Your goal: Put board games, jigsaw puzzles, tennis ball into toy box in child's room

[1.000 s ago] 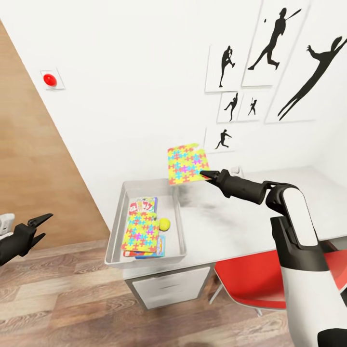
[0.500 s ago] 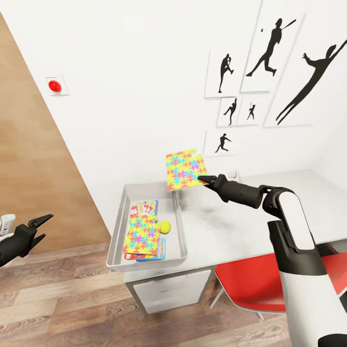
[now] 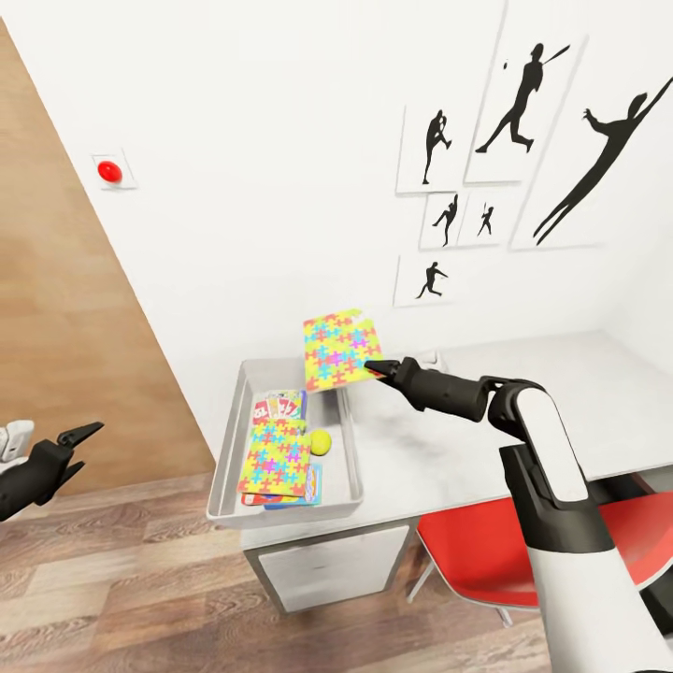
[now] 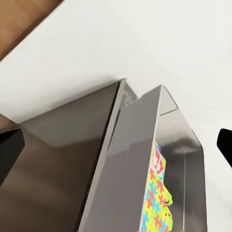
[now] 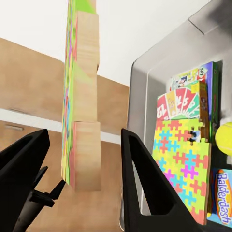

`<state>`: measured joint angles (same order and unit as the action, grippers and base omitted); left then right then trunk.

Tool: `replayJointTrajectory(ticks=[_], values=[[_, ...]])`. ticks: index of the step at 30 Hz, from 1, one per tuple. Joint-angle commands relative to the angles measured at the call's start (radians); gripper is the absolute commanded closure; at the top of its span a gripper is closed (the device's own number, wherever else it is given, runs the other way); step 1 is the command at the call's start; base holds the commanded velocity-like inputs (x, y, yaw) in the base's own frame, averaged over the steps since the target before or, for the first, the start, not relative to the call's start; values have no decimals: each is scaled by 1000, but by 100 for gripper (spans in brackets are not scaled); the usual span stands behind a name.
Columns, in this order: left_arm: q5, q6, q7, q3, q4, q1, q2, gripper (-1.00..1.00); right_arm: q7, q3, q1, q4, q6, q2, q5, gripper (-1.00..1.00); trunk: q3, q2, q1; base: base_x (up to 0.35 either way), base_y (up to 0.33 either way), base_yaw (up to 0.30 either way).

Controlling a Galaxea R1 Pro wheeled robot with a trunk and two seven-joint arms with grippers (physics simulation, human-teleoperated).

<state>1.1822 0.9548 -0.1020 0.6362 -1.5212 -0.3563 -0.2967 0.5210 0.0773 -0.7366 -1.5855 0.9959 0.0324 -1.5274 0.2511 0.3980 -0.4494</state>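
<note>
- While the left gripper [image 3: 82, 436] hangs at nine o'clock over the floor [image 3: 140, 579], its fingers stand spread and hold nothing.
- Inside the toy box [image 3: 224, 458] lie one jigsaw puzzle [image 3: 274, 456], board games [image 3: 280, 405] and the tennis ball [image 3: 321, 442].
- At the box's one o'clock corner, the right gripper [image 3: 374, 367] pinches the second puzzle slab [image 3: 341, 350] nearly upright.

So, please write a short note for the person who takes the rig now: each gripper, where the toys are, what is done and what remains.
Right gripper: shut on the second bright puzzle-pattern slab, held upright above the far corner of the pale grey toy box.
Left gripper: open and holding nothing, low beside the table, over the floor.
Already in the box: first puzzle-pattern slab, small yellow-green tennis ball, and printed game boxes under and beside the slab.
Left: bring the held slab over the box and release it.
</note>
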Motion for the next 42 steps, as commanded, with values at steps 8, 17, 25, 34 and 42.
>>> replayJointTrajectory(ticks=[8,17,25,34,42], values=[[-23,4,-11,1,3,-1,0,-100,26,13,3,19,-23,-16,40,100,1,2,-1,0,32,0],[-34,4,-11,0,6,-1,1,-100,36,40,4,43,-44,-48,83,100,1,2,-1,0,203,0],[-36,4,-11,-9,8,-2,1,-100,38,54,2,96,-48,-56,92,100,1,2,-1,0,113,0],[-36,-31,-11,-31,9,-2,1,-100,39,74,-6,155,-50,-59,94,100,1,2,-1,0,28,0],[-36,-48,-11,-49,10,-3,1,-100,39,91,-7,196,-53,-59,96,100,1,2,-1,0,6,0]])
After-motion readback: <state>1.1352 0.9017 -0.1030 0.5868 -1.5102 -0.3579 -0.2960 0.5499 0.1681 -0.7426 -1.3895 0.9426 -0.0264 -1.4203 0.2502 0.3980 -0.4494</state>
